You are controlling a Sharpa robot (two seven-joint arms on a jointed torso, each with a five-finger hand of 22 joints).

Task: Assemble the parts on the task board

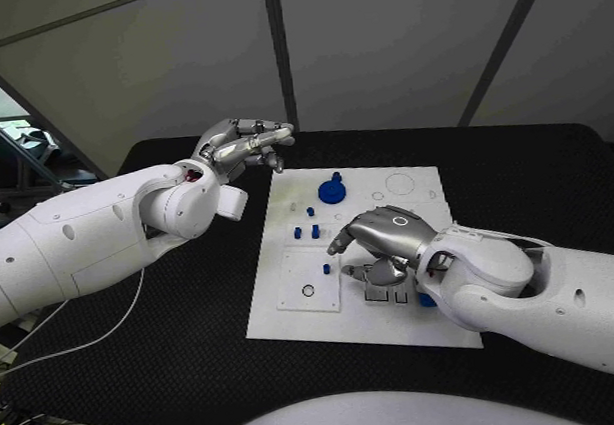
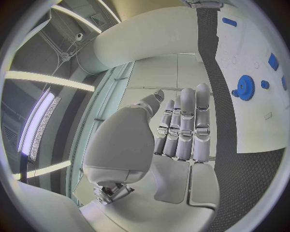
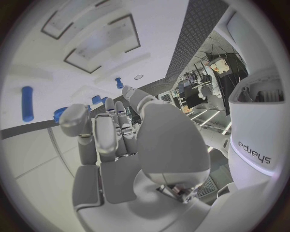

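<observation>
The right hand (image 1: pixel 382 238), silver and jointed with a smooth metal back, is held high over the near middle of the white board (image 1: pixel 295 314), its fingers curled downward; whether anything is pinched beneath them cannot be told, though in the right wrist view the fingers (image 3: pixel 111 128) are seen lying side by side with nothing visible between them. The left hand (image 1: pixel 244 143) is raised beyond the far left corner of the board, above the black surface (image 1: pixel 535 167), with fingers loosely bent and no part seen in it; in the left wrist view its fingers (image 2: pixel 184 125) are pressed together and straight. Outward from the right hand, a blue gear (image 1: pixel 333 188) is found standing on the far part of the board, round and toothed with a raised hub, and small blue pegs (image 1: pixel 309 231) are set upright near the board's middle. Another blue piece (image 1: pixel 425 299) is partly hidden under the right wrist. Empty round outlines (image 1: pixel 402 184) are left at the far right corner and a small ring (image 1: pixel 307 291) at the near left, so the assembly is judged partly done, with several seats still to be filled. The board looks like matte, rigid plastic, the parts hard and glossy, the surface finely textured
</observation>
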